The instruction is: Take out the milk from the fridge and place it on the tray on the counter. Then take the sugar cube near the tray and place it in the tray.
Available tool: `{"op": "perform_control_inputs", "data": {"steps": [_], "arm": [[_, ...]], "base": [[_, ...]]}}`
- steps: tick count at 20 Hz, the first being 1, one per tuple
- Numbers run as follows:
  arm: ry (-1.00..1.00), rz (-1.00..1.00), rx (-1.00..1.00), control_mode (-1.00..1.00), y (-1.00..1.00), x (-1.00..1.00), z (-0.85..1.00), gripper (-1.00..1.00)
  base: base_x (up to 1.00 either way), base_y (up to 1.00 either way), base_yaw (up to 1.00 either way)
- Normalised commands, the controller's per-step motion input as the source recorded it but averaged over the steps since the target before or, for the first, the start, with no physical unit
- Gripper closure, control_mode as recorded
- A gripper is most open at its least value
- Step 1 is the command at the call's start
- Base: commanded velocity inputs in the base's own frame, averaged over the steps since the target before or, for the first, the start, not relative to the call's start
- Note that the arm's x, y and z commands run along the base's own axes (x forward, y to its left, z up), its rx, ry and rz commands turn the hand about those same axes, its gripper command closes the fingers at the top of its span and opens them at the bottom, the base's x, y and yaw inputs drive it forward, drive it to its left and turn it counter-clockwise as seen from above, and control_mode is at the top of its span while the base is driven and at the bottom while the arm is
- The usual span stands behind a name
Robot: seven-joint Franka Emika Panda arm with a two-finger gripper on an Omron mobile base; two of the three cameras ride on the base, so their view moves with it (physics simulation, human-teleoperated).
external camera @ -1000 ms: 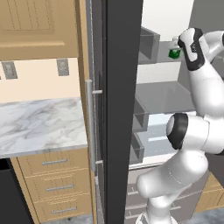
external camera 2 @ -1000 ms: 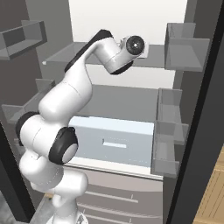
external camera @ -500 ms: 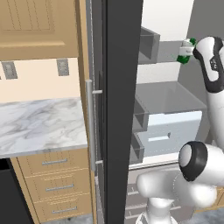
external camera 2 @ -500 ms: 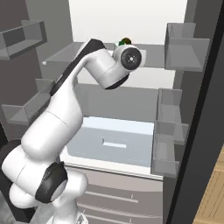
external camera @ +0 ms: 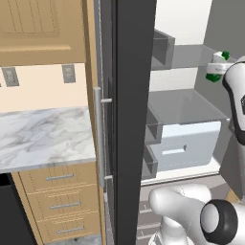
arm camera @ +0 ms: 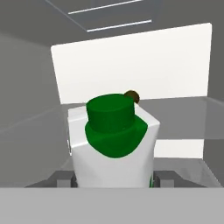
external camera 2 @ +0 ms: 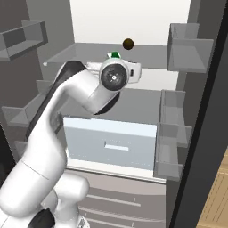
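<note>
Pulled back from the shelf since a second ago, the arm now carries the milk (external camera: 217, 65) further out of the fridge (external camera: 135, 119). From the left base camera, the carton shows as a small green-and-white shape at the arm's tip, right of the dark door edge and above the pale drawer (external camera: 186, 145); a second ago it sat higher and further left. The counter (external camera: 45, 136) lies left of the door, and no tray or sugar cube shows on the visible part.

From the right base camera, the wrist hides most of the carton; only a green bit (external camera 2: 115, 55) peeks above it, level with the upper shelf. A small brown ball (external camera 2: 128, 43) rests further back on that shelf.

From the hand camera, the milk (arm camera: 114, 142) stands upright between the gripper (arm camera: 114, 180) fingers, which sit against its two sides, so the jaws are clamped on it. The brown ball (arm camera: 131, 96) is just behind its cap.

My reading: the pick has succeeded and the carton is clear of the shelf. Next comes swinging left around the door toward the counter, minding that door edge.
</note>
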Motion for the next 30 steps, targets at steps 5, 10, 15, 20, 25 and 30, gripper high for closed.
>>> {"op": "perform_control_inputs", "data": {"steps": [5,10,15,20,25,30], "arm": [[0.03,-0.13,-0.02,-1.00,0.34,-1.00,-0.10,1.00],[0.18,-0.14,0.03,-1.00,0.23,-0.99,0.00,1.00],[0.21,-0.15,0.00,-1.00,0.18,-0.67,0.00,1.00],[0.09,0.00,0.01,-1.00,0.26,-0.63,0.00,1.00],[-0.01,0.05,0.00,-1.00,0.54,-0.22,-0.12,1.00],[-0.02,0.02,0.04,-1.00,0.24,-0.10,-0.12,1.00]], "base": [[0.00,0.00,0.00],[0.00,0.00,0.00],[0.00,0.00,0.00],[0.00,0.00,0.00],[0.00,0.00,0.00],[0.00,0.00,0.00]]}}
